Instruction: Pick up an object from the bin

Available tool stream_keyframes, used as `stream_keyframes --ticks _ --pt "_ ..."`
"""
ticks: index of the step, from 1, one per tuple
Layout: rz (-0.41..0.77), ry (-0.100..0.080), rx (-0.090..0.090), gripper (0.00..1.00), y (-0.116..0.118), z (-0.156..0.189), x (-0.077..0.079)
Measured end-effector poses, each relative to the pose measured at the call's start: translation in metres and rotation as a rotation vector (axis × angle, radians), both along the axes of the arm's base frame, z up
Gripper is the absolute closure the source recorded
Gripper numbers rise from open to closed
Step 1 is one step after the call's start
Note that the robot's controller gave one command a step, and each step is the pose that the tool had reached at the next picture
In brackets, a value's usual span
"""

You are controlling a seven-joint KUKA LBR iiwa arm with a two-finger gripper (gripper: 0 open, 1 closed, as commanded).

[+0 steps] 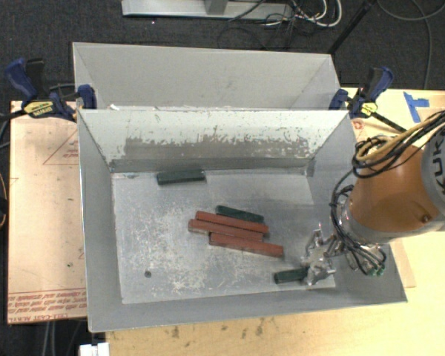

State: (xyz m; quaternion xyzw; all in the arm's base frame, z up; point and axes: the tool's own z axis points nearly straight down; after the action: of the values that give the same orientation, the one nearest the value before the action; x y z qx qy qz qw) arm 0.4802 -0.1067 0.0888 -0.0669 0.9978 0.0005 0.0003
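A dark green bar [181, 176] is lying at the rear left, and reddish-brown bars [236, 236] are sitting in the middle. At front right, a small dark green block [288, 277] is lying just beside the gripper [317, 267]; I cannot tell whether it is open or closed.

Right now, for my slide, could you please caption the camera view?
The gripper sits in the grey bin at lower right, by a small dark green block; red-brown bars lie mid-floor.

Grey metal bin [148, 236], red-brown bars [237, 237] mid-floor, green bar [181, 176] at back
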Motion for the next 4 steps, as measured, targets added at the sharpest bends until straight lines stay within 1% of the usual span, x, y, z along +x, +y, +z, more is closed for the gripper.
stream_keyframes --ticks 1,2,3,4 --pt "0.0 0.0 0.0 1.0 0.0 0.0 0.0" --pt "0.002 -0.001 0.0 1.0 0.004 0.018 0.006" --pt "0.004 -0.002 -0.001 1.0 -0.002 0.039 0.009" --pt "0.024 0.006 0.001 1.0 0.002 0.089 0.009"
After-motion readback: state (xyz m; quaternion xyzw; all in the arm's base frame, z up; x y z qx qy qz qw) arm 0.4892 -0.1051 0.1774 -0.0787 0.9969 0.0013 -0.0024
